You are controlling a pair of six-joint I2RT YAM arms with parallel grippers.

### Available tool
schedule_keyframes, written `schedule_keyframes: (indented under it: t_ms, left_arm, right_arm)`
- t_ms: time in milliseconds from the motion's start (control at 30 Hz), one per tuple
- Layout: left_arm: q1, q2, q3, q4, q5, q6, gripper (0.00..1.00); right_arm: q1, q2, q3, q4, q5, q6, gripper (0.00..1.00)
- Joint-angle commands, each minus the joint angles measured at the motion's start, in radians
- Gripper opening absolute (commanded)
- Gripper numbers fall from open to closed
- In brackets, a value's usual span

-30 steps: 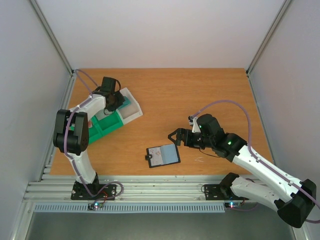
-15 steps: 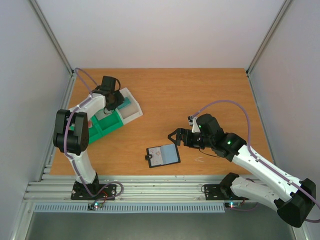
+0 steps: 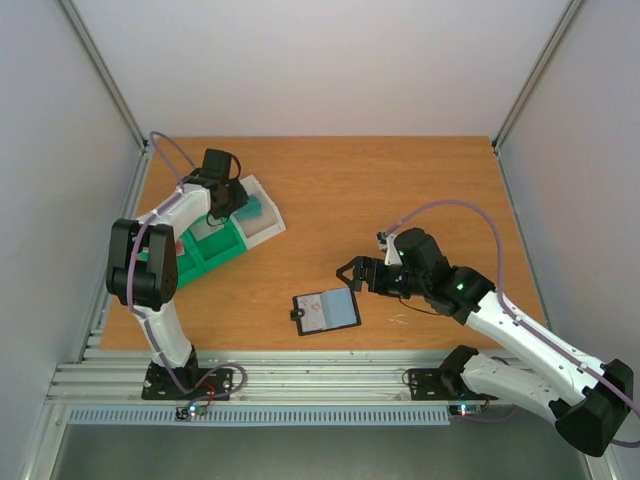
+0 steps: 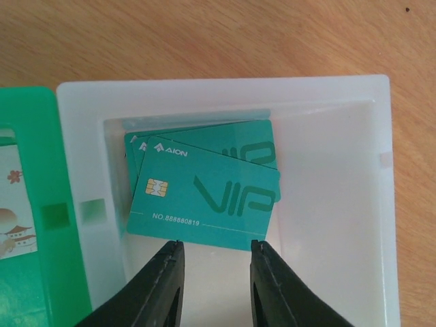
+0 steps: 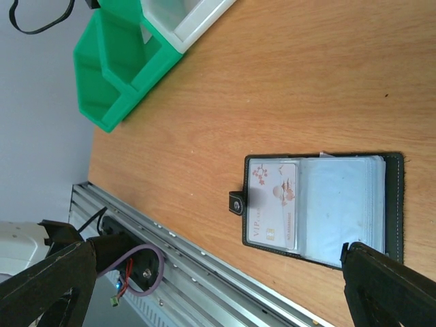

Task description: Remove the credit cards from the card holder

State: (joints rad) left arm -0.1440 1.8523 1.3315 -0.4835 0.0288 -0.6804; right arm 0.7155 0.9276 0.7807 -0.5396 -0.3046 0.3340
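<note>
Well left of the card holder (image 3: 326, 311) and farther back, the left gripper (image 4: 216, 248) is hanging over the white end of the sorting tray (image 4: 225, 88), jaws slightly apart on nothing. Teal credit cards (image 4: 204, 197) are lying flat in it just beyond the tips. The card holder is lying open on the table (image 3: 400, 180), long axis left to right, showing a pale pink card (image 5: 272, 204) in its tab-side sleeve. Just right of it, the right gripper (image 3: 352, 275) is hovering, jaws spread wide, the nearer arm by far.
</note>
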Motion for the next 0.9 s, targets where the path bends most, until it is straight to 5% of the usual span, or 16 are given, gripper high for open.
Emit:
schedule_keyframes:
  t_ms: [0, 333, 500, 700, 867]
  left_arm:
    - [0.006, -0.056, 0.029, -0.021, 0.007, 0.023, 0.31]
    - [0.006, -0.224, -0.001, -0.13, 0.126, 0.076, 0.54]
    - [0.006, -0.328, -0.068, -0.201, 0.231, 0.116, 0.58]
    - [-0.014, -0.484, -0.214, -0.226, 0.346, 0.136, 0.53]
    - [-0.071, -0.577, -0.311, -0.233, 0.379, 0.126, 0.5]
  right_arm:
    - [0.004, -0.017, 0.001, -0.027, 0.039, -0.029, 0.99]
    - [0.003, -0.011, 0.015, -0.076, 0.004, -0.061, 0.93]
    - [0.004, 0.024, 0.003, -0.076, -0.03, -0.063, 0.74]
    - [0.007, 0.064, -0.041, -0.007, -0.075, -0.03, 0.35]
    - [0.027, 0.095, -0.07, 0.065, -0.094, -0.016, 0.3]
